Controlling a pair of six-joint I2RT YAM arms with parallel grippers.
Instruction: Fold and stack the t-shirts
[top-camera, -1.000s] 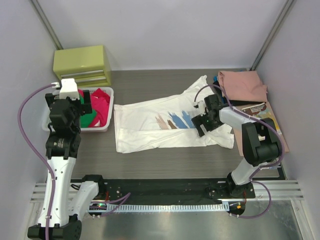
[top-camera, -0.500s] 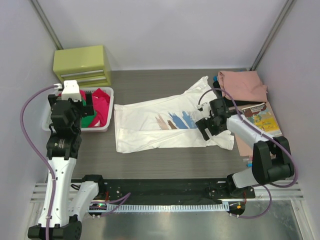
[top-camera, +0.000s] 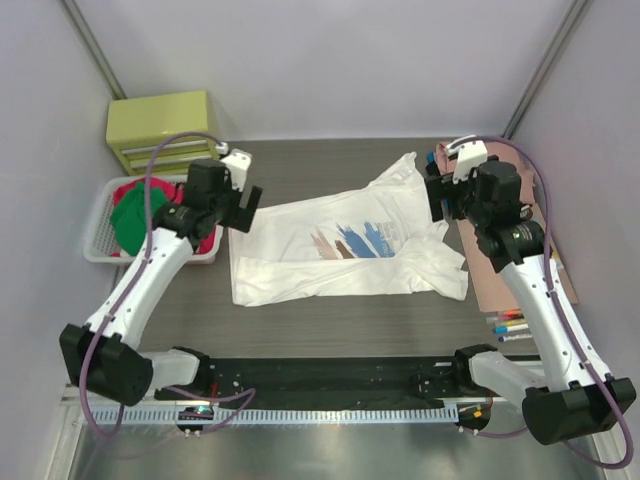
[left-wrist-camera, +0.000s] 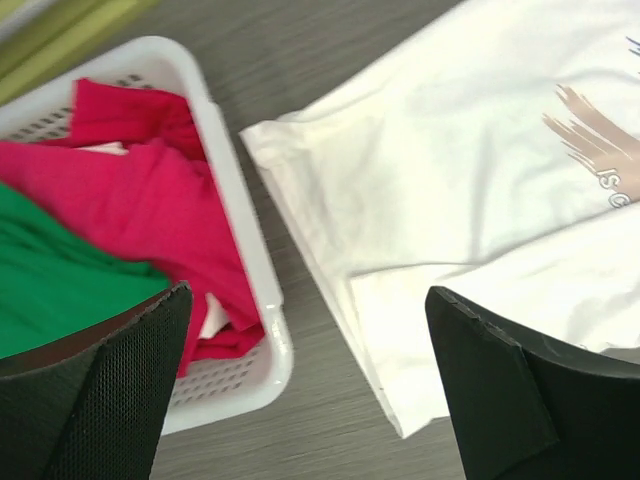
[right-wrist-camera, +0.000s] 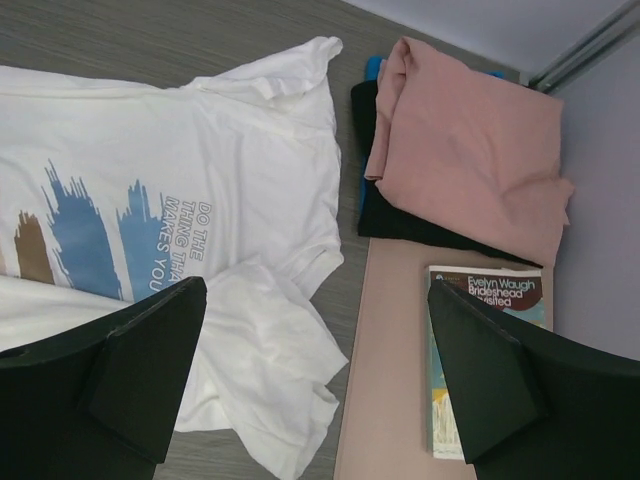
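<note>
The white shirt (top-camera: 340, 250) lies flat on its side in the middle of the dark wood-grain table (top-camera: 300, 170). Its soft cotton is creased, its near edge is doubled over and one sleeve is rumpled at the near right. Blue, brown and pink brush strokes run across its chest above small lettering. To its left a white slotted plastic basket (left-wrist-camera: 245, 250) holds a loose heap of a green shirt (left-wrist-camera: 60, 270) and a red shirt (left-wrist-camera: 150, 200). At the far right a salmon shirt (right-wrist-camera: 470, 130) sits folded on a black shirt (right-wrist-camera: 400, 222), with a thin paperback (right-wrist-camera: 490, 350) nearer. The left arm leans up and bends rightward, so the left gripper (left-wrist-camera: 310, 293) hangs facing down above the basket's rim and the white shirt's corner. The right arm rises steeply and the right gripper (right-wrist-camera: 318, 288) hangs facing down over the sleeve beside the stack. Both sets of jaws are spread wide and hold nothing.
</note>
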